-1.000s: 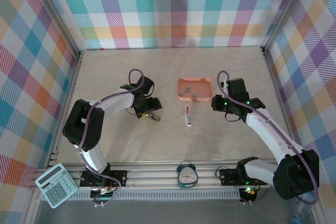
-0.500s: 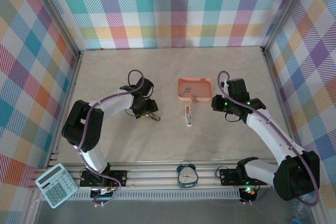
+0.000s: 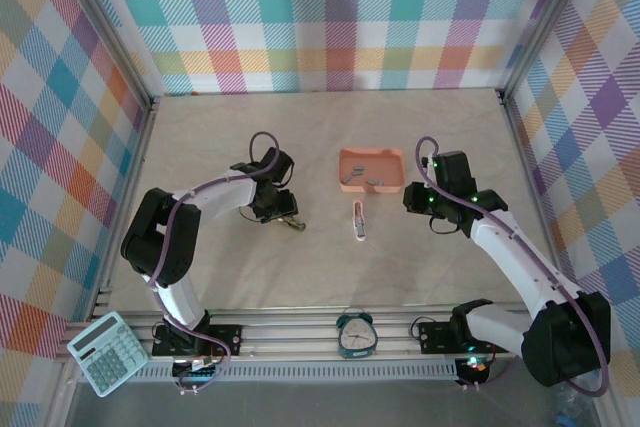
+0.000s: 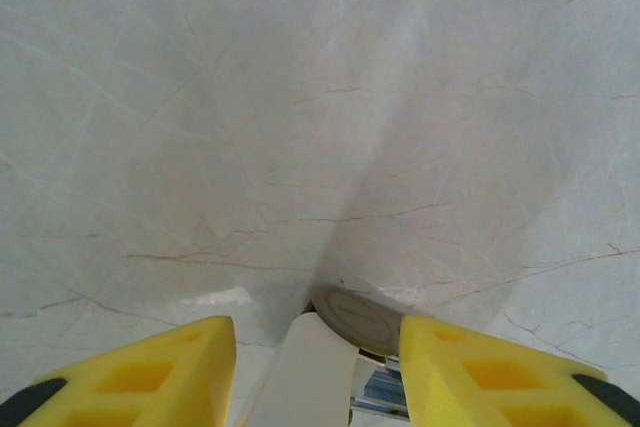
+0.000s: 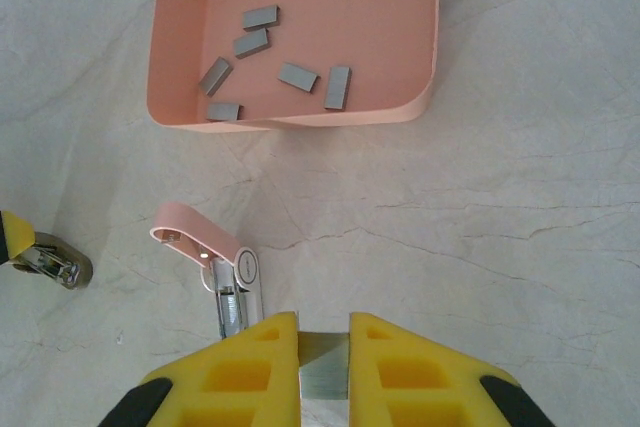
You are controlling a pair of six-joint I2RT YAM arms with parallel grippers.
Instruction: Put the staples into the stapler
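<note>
Six loose strips of staples [image 5: 298, 76] lay in the pink tray [image 5: 432, 37]. Just outside the tray, the right gripper [image 5: 323, 332] pinched another grey strip [image 5: 322, 377] near the pink stapler [image 5: 215, 247], whose top was lifted. Well left of the tray, the left gripper [image 4: 318, 337] straddled a cream stapler [image 4: 305, 382], its fingers apart and clear of it.

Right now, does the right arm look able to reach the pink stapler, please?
Probably yes: the pink stapler lies open on bare table just ahead of the right gripper, which pinches a grey strip, with nothing between them; the tray sits beyond.
</note>
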